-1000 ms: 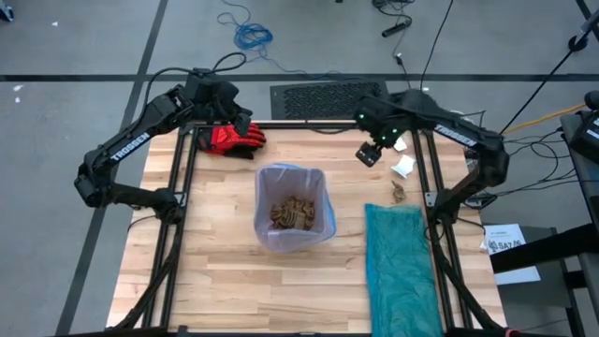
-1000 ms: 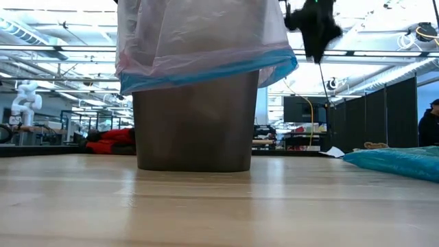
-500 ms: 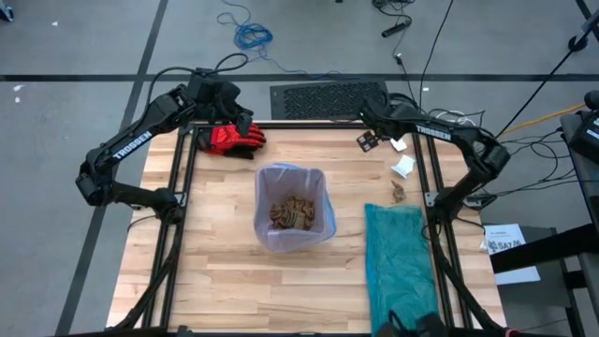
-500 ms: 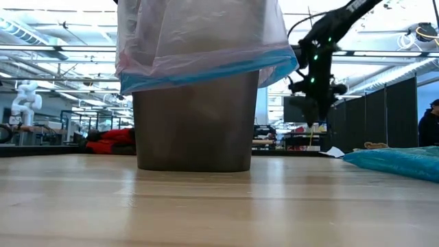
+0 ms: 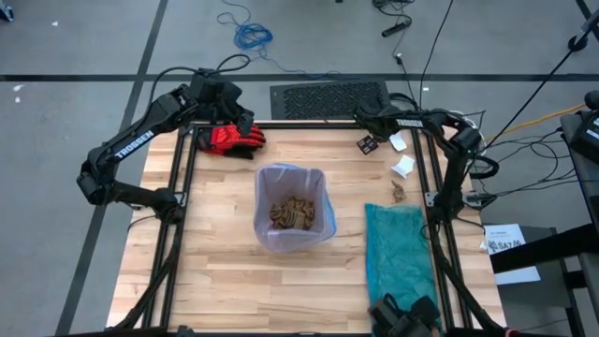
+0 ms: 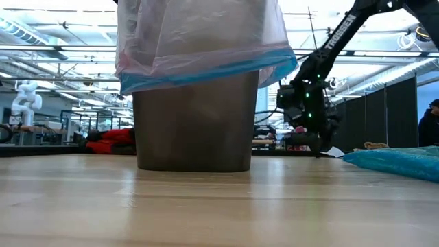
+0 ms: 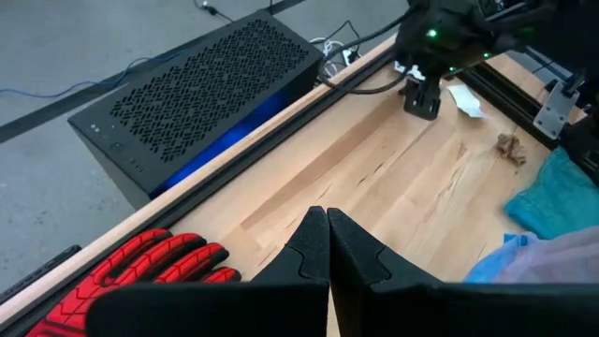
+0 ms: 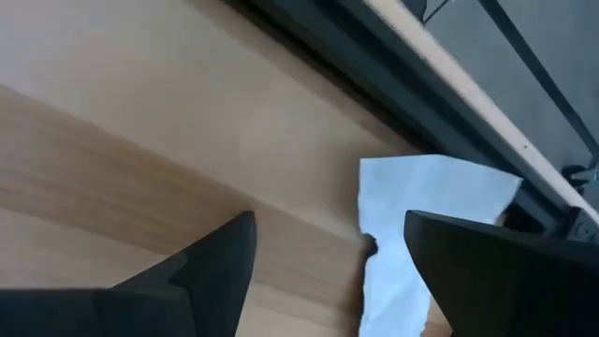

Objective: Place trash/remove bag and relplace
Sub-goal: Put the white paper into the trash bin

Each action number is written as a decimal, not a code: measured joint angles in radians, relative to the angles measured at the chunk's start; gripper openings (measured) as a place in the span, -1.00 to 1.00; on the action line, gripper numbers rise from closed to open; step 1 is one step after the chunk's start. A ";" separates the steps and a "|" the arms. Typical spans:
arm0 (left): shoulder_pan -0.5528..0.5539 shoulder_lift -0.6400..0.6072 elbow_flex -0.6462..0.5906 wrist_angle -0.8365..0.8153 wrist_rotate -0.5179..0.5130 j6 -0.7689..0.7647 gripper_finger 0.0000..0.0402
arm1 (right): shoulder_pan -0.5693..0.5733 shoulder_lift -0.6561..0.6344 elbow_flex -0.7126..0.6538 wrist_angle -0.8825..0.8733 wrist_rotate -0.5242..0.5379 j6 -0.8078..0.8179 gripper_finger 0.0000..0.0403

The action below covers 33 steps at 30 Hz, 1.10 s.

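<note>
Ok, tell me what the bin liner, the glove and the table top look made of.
Bin liner: thin glossy plastic, see-through pale lilac with a blue hem, wrinkled.
Glove: probably fabric with ribbed red rubbery padding.
Table top: pale wood planks, with visible grain and seams, smooth, slightly shiny finish.

The high view is evenly lit, with soft light from above; the wooden table (image 5: 225, 271) looks bright and shadows are weak. In the low view, the ceiling lamps (image 6: 55, 48) in the upper part of the frame shine strongly behind the bin (image 6: 195, 123), so its front is dark. The near table surface at the bottom of this frame is out of focus. In the right wrist view, the white paper scrap (image 8: 421, 215) is very bright, and the picture is soft.
</note>
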 joint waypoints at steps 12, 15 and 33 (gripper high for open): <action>0.000 0.000 0.000 0.000 -0.037 0.000 -1.00 | -0.098 0.021 0.000 0.058 0.005 0.000 0.16; 0.000 0.000 0.000 0.000 -0.037 0.000 -1.00 | -0.123 0.023 0.000 0.068 0.005 0.001 -0.01; 0.000 0.000 0.000 0.004 -0.038 -0.001 -1.00 | -0.085 -0.165 -0.006 0.026 -0.291 0.011 -1.00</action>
